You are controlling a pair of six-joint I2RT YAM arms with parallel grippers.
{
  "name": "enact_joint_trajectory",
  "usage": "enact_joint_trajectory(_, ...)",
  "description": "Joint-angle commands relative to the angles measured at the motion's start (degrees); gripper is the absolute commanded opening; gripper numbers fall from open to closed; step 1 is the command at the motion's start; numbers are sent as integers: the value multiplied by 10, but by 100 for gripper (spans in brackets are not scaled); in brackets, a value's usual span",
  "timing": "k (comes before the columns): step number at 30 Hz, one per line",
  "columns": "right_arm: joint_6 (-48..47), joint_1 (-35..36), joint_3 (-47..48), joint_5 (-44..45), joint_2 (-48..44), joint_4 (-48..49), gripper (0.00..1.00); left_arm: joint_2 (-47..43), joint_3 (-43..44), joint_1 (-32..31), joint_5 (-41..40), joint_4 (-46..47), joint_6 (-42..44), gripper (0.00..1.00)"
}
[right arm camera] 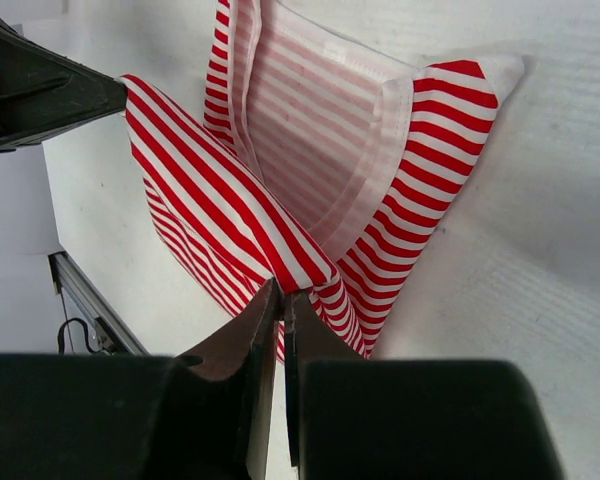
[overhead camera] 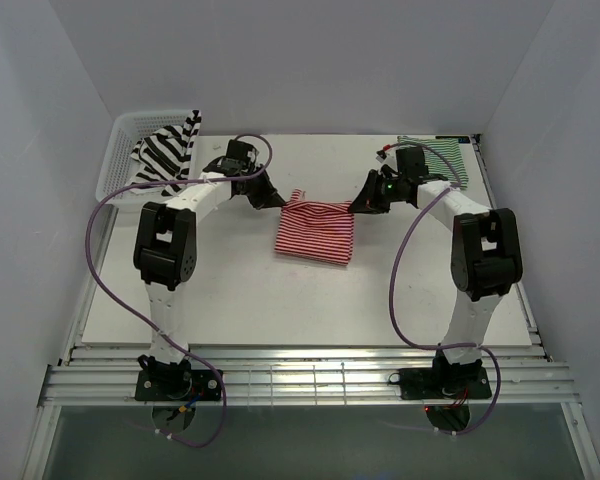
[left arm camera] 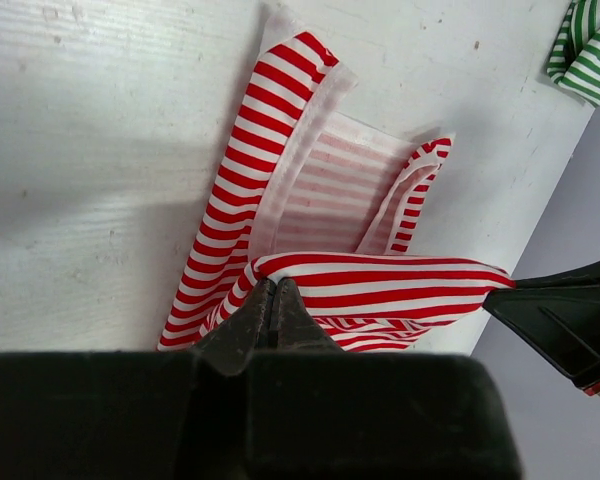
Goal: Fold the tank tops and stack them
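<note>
Nearest the arm bases the white tabletop (overhead camera: 180, 310) is just scuffed, matte board. The action's in the middle: the red-and-white tank top (overhead camera: 315, 235) lies there partly folded. The left fingers (left arm camera: 245, 325) are pinched together on one end of a raised fold and the right fingers (right arm camera: 242, 345) are clamped on the other end, so the edge hangs stretched between them above the lower layer.

What worries me is that it's thin, floppy knit held only by narrow pinches. If one arm travels faster or lower than the other, I'd expect the fold to land skewed or the cloth to slide out of a pinch. The layers could also drag along and bunch up, since nothing weighs them down. A strap pokes out at the far left edge and could end up sticking out of the finished fold.

Texture-wise, the stripes are thin and crisp outside and washed-out pink on the inside, with stitched hems.

Farther back, the green-and-white tank top (overhead camera: 435, 158) lies at the far right. The broad-striped black-and-white tank top (overhead camera: 168, 150) slumps over the white plastic mesh basket (overhead camera: 120, 165) at the far left.
</note>
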Motion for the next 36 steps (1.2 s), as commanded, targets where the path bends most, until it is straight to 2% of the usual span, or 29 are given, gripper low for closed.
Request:
enact_joint_trajectory(1, -15, -9, 39, 11, 22, 27, 8, 5, 36, 8, -13, 16, 12, 0)
enact_joint_trajectory(13, -8, -15, 87, 25, 87, 51, 8, 68, 99, 9, -9, 25, 23, 0)
enact_joint_trajectory(15, -3, -16, 96, 31, 99, 52, 12, 83, 111, 9, -8, 27, 24, 15)
enact_joint_trajectory(16, 1, -17, 100, 33, 102, 57, 28, 88, 125, 9, -5, 27, 30, 26)
enact_joint_trajectory(18, 1, -17, 104, 36, 101, 64, 48, 98, 139, 9, 5, 28, 34, 59)
enact_joint_trajectory(19, 0, -17, 105, 34, 98, 68, 63, 98, 150, 9, 8, 29, 37, 66)
enact_joint_trajectory(20, -1, -17, 101, 33, 94, 71, 66, 99, 153, 9, 11, 30, 40, 73)
enact_joint_trajectory(21, -1, -17, 96, 26, 80, 79, 66, 96, 157, 9, 17, 32, 42, 93)
enact_joint_trajectory(22, -1, -17, 87, 25, 70, 87, 67, 93, 159, 9, 19, 32, 46, 98)
enact_joint_trajectory(27, -15, -10, 30, 12, 12, 104, 70, 55, 128, 3, 31, 48, 65, 98)
enact_joint_trajectory(29, -17, -4, 17, 4, 2, 105, 75, 36, 116, -6, 34, 52, 71, 98)
enact_joint_trajectory(30, -16, 1, 10, -3, -4, 119, 82, 32, 109, -10, 38, 58, 76, 98)
enact_joint_trajectory(31, -7, 3, -1, -11, -5, 126, 95, 31, 108, -12, 45, 59, 75, 98)
enact_joint_trajectory(32, -2, 4, -5, -16, -5, 135, 90, 33, 108, -18, 50, 59, 76, 98)
enact_joint_trajectory(36, 7, 16, 5, -31, 22, 139, 90, 56, 113, -21, 65, 62, 69, 98)
